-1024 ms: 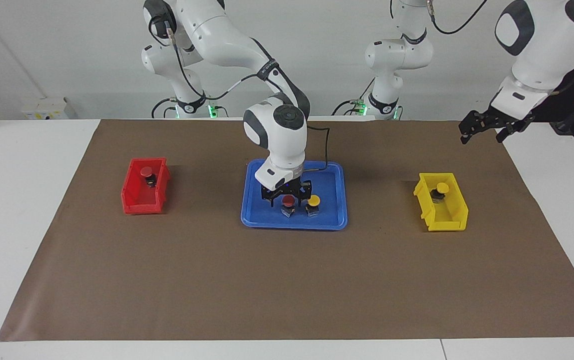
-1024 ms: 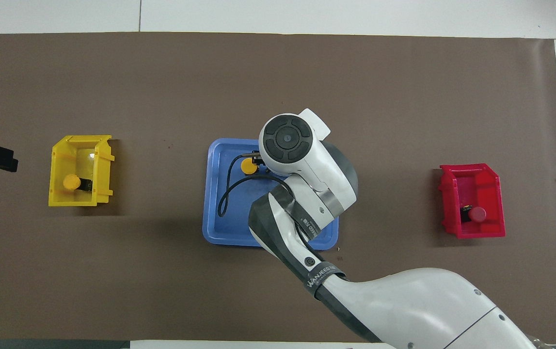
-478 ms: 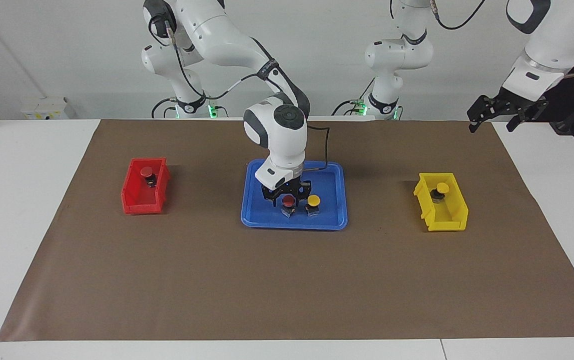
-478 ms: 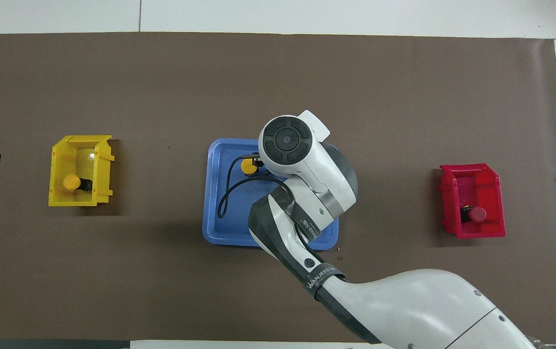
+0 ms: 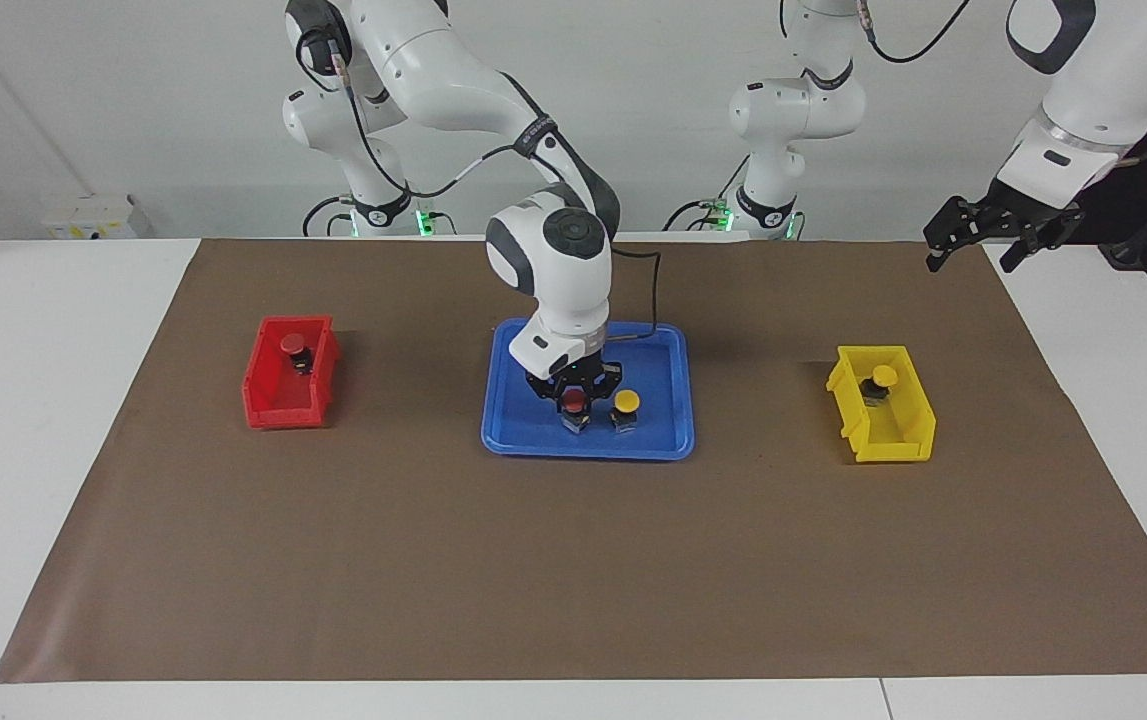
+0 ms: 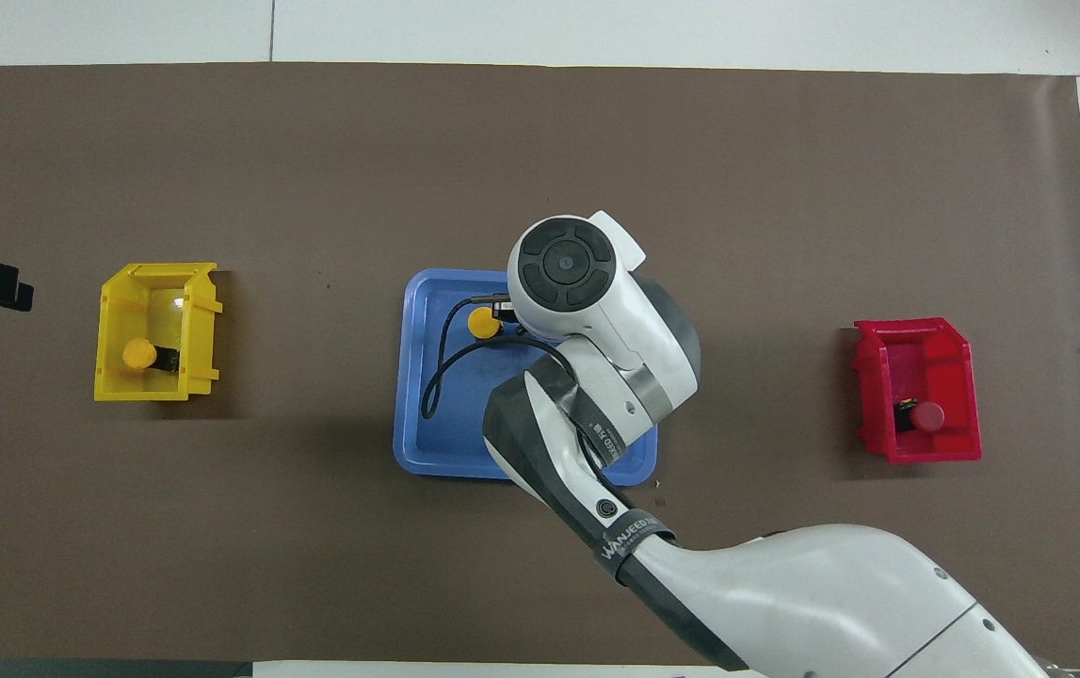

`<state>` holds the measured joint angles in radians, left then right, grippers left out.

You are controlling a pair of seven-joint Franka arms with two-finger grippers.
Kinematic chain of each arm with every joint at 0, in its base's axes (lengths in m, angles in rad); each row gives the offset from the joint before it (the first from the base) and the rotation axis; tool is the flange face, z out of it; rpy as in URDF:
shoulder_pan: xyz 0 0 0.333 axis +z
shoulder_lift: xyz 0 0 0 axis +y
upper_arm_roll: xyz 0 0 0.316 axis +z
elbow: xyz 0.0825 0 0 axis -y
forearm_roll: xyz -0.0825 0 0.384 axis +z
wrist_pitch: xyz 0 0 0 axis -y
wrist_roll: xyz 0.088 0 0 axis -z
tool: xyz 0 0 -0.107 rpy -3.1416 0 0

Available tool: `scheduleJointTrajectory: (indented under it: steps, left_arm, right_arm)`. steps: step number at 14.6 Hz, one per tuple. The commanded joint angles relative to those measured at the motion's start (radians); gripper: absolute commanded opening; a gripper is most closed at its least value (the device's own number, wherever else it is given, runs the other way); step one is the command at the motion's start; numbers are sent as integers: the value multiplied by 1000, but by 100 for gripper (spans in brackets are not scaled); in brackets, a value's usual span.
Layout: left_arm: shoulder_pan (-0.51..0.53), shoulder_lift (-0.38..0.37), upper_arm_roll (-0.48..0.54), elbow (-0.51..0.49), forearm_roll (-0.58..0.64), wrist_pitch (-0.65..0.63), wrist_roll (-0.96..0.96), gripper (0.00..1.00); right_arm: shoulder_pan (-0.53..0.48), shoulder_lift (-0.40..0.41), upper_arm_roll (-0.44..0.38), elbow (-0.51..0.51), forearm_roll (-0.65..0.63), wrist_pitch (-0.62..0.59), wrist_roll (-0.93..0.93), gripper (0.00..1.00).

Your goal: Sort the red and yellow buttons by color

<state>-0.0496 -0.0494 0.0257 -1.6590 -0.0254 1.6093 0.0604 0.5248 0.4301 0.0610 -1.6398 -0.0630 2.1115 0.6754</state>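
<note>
The blue tray (image 5: 503, 415) sits mid-table and holds 2 buttons standing upright side by side, caps up, long axes vertical. The right gripper (image 5: 574, 397) is down inside the tray with its fingertips drawn in against the red button (image 5: 573, 405), gripping it at cap height while its body rests on the tray floor. Just beside that gripper, toward the left arm's end of the table, stands the yellow button (image 5: 626, 404), untouched; in the overhead view its cap (image 6: 480, 322) shows at the edge of the right arm's wrist, which hides the gripped red button entirely. A black cable loops from the wrist over the tray's bare floor.

Well apart from the right gripper, toward the right arm's end, the red bin (image 5: 263, 400) holds 1 red-capped button (image 5: 294, 350); it (image 6: 920, 415) stands upright, long axis vertical, cap up.

Toward the left arm's end, the yellow bin (image 5: 898, 435) holds 1 yellow-capped button (image 5: 880, 381), also upright, cap up and black body beneath it.

The left gripper (image 5: 985, 232) waits raised over the brown mat's corner, well clear of the yellow bin, fingers spread wide and holding nothing.
</note>
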Motion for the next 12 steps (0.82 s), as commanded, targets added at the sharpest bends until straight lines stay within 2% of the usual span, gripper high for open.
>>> scheduleJointTrajectory:
  steps: [1,3,6,9,12]
  left_arm:
    - [-105,-3,-3,-112,-18,156,-182,100]
    - [-189,49,-7,-143,-19,292,-324,100]
    - [-375,172,-3,-139,-19,421,-544,100]
    - [-516,276,-1,-128,10,512,-733,100]
    - [-607,380,2,-70,19,524,-844,100]
  right_arm:
    - [-130,-124,10,0,28,-105,-94,22]
    - [-224,-210,8,-40,48,-191,-201,22]
    - [-382,-321,8,-133,49,-266,-428,22]
    - [-553,-360,8,-205,52,-257,-676,22]
    - [-675,-393,8,-285,92,-211,-835,22]
